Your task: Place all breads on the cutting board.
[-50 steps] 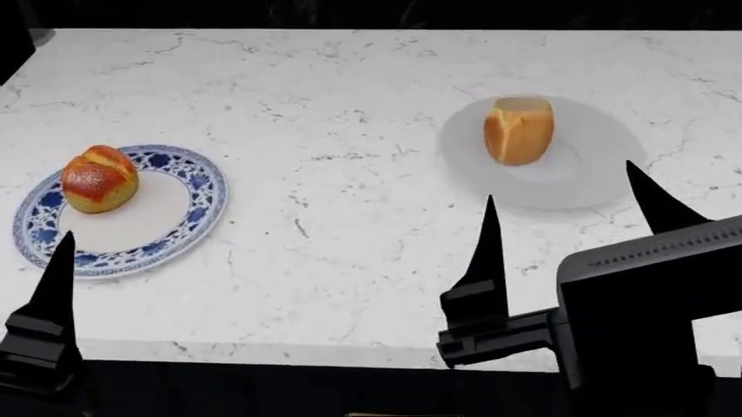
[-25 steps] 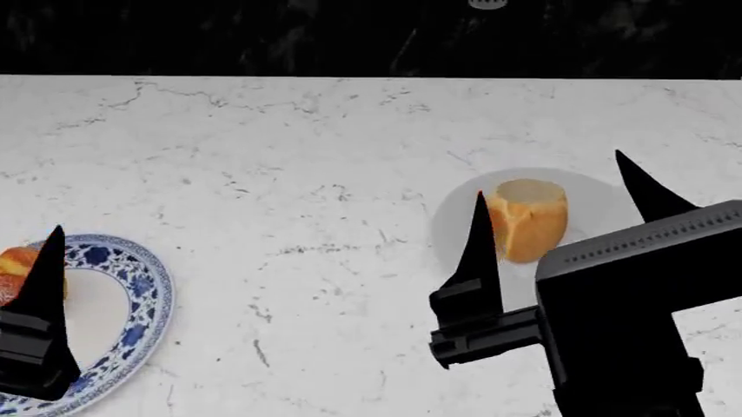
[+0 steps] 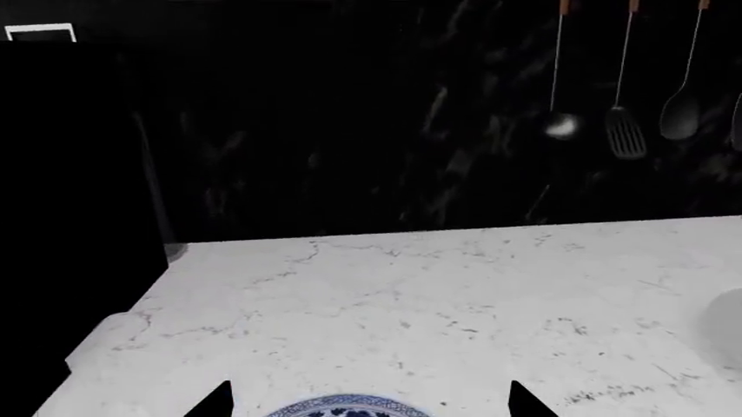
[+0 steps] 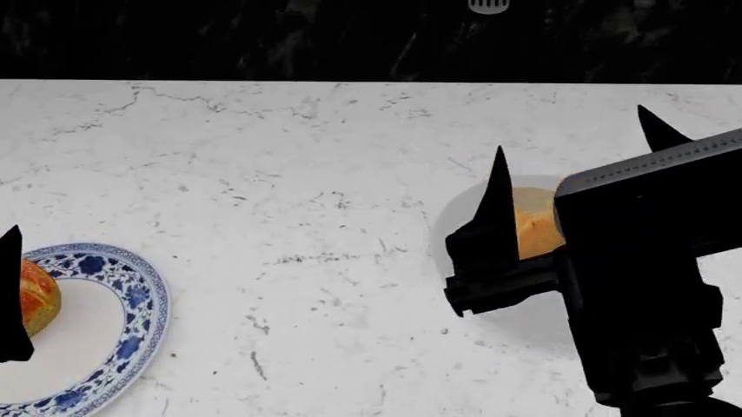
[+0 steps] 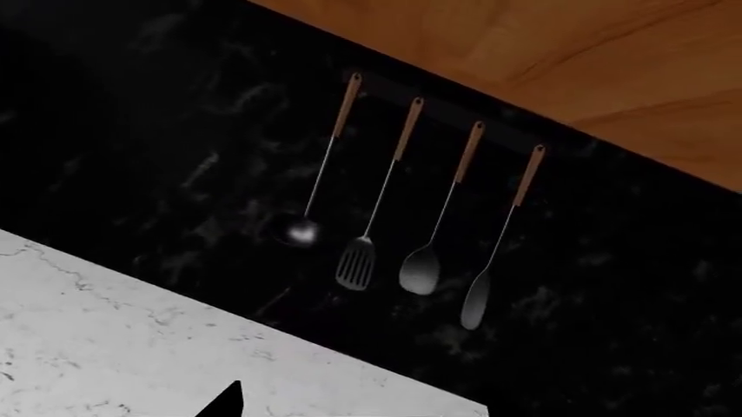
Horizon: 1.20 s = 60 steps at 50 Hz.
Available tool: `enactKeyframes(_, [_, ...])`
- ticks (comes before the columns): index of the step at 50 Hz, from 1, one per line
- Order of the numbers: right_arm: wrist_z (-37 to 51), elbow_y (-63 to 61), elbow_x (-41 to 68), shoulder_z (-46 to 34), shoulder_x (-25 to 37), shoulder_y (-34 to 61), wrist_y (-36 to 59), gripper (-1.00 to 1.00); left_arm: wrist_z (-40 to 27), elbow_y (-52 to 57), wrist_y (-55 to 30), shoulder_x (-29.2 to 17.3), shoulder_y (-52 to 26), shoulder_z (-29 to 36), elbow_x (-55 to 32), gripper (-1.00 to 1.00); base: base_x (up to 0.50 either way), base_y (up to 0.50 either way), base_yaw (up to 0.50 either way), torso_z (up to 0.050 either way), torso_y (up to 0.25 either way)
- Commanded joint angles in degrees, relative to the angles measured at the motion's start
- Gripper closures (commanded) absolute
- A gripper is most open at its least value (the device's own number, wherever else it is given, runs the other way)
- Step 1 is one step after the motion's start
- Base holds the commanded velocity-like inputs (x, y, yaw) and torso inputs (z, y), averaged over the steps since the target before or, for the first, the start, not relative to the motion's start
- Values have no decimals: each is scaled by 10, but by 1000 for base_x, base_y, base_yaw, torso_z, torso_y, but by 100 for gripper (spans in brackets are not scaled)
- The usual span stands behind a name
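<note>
Right pincer [image 4: 574, 178] hangs spread wide at the right of the head view, one finger tip left of the loaf chunk [image 4: 534, 223], the other up near the right edge, nothing between them yet. That tan chunk sits on a plain white plate [image 4: 458, 226], mostly hidden behind the black arm body. Left pincer [image 3: 368, 401] shows only two dark tips at the bottom of the left wrist view, well apart, so it is spread too, holding nothing, with the rim of the blue-patterned plate [image 4: 139, 300] between them.

Over at the lower left of the head view, the orange roll [image 4: 35, 297] rests on that blue-patterned plate, partly cut by the frame edge and a dark finger. No cutting board in any view, so neither bread is placed.

Risks from here, as I read it: the arm body blocks the loaf chunk, so a descent could land a finger on its crust and topple it, or nudge the white plate across the desk [image 4: 290, 174]. A shallow pinch could also let the bread slip out during the carry.
</note>
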Motion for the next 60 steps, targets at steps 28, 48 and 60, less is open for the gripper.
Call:
enactKeyframes(28, [-8,4,6,11,-17,8,24,-100,-201,-195,-2,-117,-41,36,-252,-100,0,0,0,0,0])
enactKeyframes(48, [-5,21,8,14,-18,-14,-5,-100,-170,-271,32,-154,-91,174,-184,-100,0,0,0,0,0])
enactKeyframes(60, [-3,20,9,14,-17,-20,-9,-100,-142,-303,66,-162,-104,233,-133,-100,0,0,0,0,0])
